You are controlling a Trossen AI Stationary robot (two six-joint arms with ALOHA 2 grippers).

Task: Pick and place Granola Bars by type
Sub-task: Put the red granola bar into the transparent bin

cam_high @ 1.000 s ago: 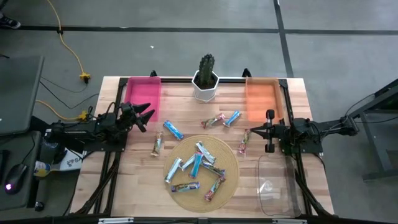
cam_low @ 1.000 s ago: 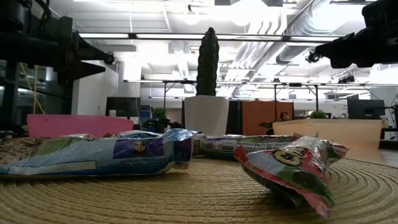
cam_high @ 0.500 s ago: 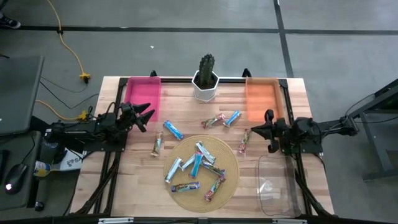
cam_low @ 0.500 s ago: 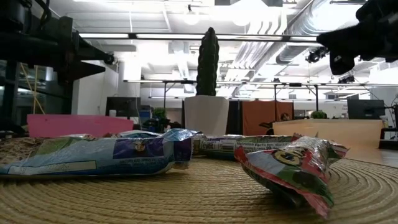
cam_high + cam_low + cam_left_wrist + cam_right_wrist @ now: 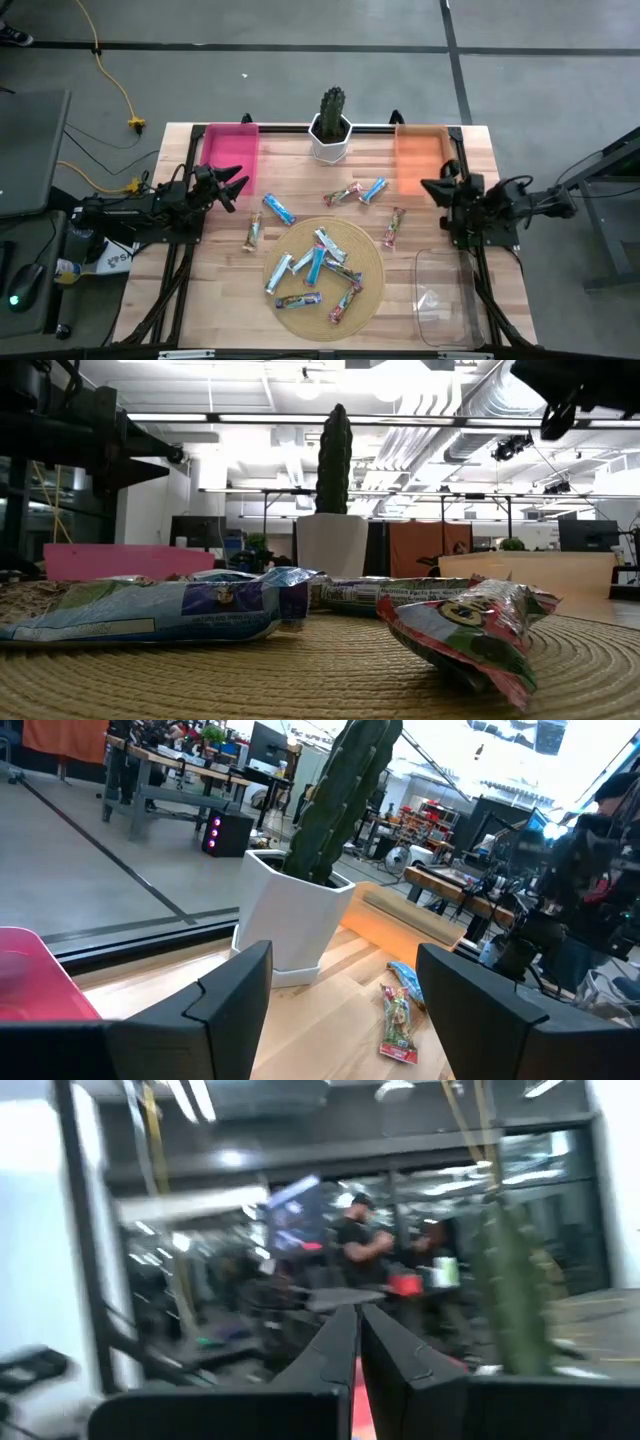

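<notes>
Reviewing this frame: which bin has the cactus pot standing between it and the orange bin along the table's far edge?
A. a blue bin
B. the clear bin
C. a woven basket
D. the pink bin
D: in the high view the pink bin sits on one side of the white cactus pot and the orange bin on the other.

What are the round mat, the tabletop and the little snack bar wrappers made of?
The round mat looks like woven straw or rope: the low view shows coiled tan cords in rings. The tabletop seems to be pale wood, butcher-block style, with visible plank strips. The bar wrappers look like thin glossy plastic or foil film; they crinkle and catch the light.
</notes>
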